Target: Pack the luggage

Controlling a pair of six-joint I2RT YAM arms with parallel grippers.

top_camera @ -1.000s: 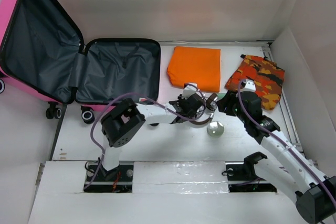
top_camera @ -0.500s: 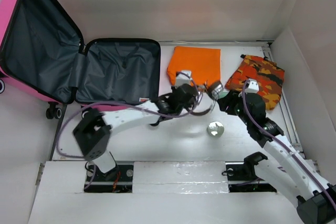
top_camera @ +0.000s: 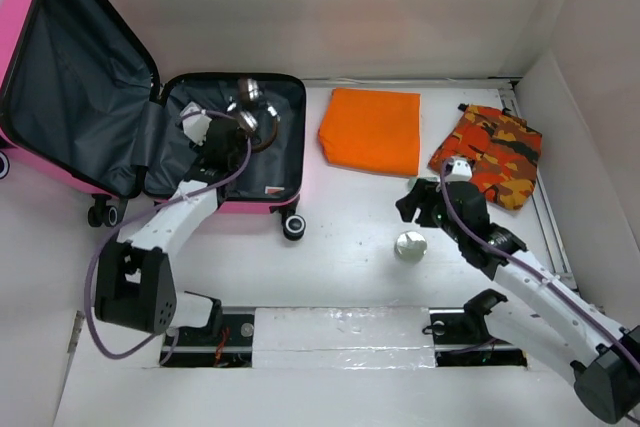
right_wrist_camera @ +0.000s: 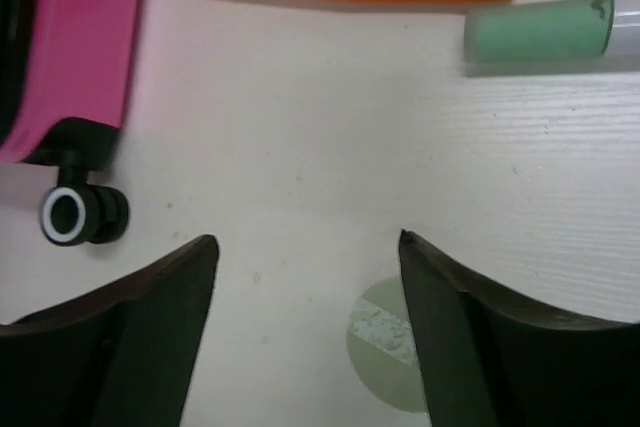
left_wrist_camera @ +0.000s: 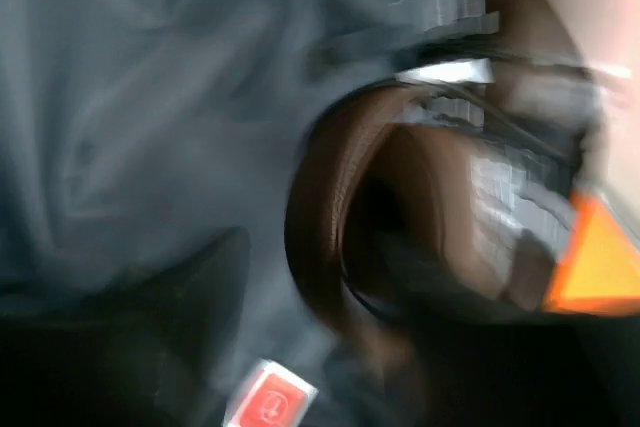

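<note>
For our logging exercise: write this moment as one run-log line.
stage: packing | left gripper: over open luggage, headphones at it, grip unclear | right gripper: open, above small round tin

The left gripper (top_camera: pixel 228 127) now hangs over the luggage (top_camera: pixel 270 159), no longer mid-table, headphones (top_camera: pixel 250 93) just ahead of its jaws; the right gripper (right_wrist_camera: pixel 305 249) spreads its jaws wider.

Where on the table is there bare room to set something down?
Bare white table between the open pink hard-shell suitcase and the small round pale disc, in front of the folded orange cloth. Crowded around the orange camouflage pouch and right gripper.
</note>
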